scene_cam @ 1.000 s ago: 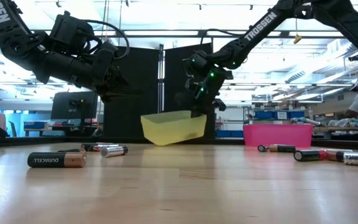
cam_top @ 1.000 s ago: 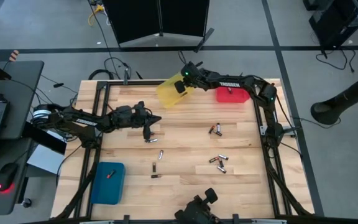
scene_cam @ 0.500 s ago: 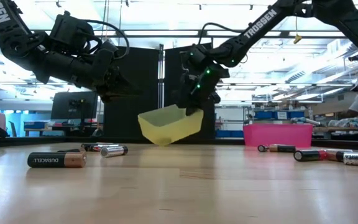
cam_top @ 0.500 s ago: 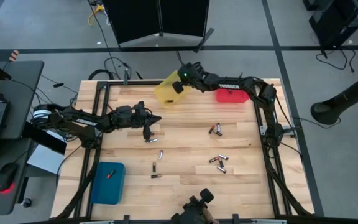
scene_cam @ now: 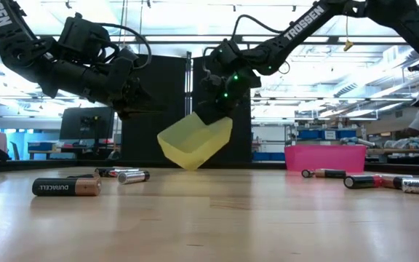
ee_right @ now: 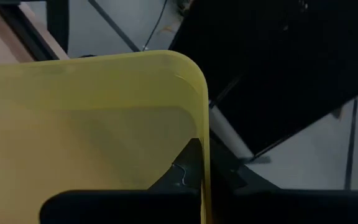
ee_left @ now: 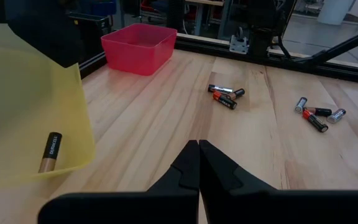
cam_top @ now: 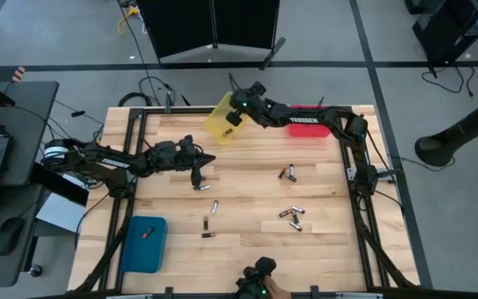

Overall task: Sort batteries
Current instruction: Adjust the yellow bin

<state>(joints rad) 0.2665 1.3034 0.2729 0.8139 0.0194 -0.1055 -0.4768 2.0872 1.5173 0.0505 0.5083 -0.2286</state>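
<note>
My right gripper (cam_top: 237, 109) clamps the rim of the translucent yellow bin (cam_top: 221, 118), tilted above the far edge. My left gripper (cam_top: 197, 174), fingers together, hovers mid-left. Batteries (cam_top: 290, 214) lie scattered on pale planked wood table (cam_top: 247, 187); smooth red bin (cam_top: 309, 129) far right, blue bin (cam_top: 143, 243) near left.

Bright overhead striplights, foreground tabletop perhaps blurred.

Right tool (cam_top: 237, 116) is clamped at the table's far edge, while left tool (cam_top: 197, 176) hovers pinched together mid-table.
</note>
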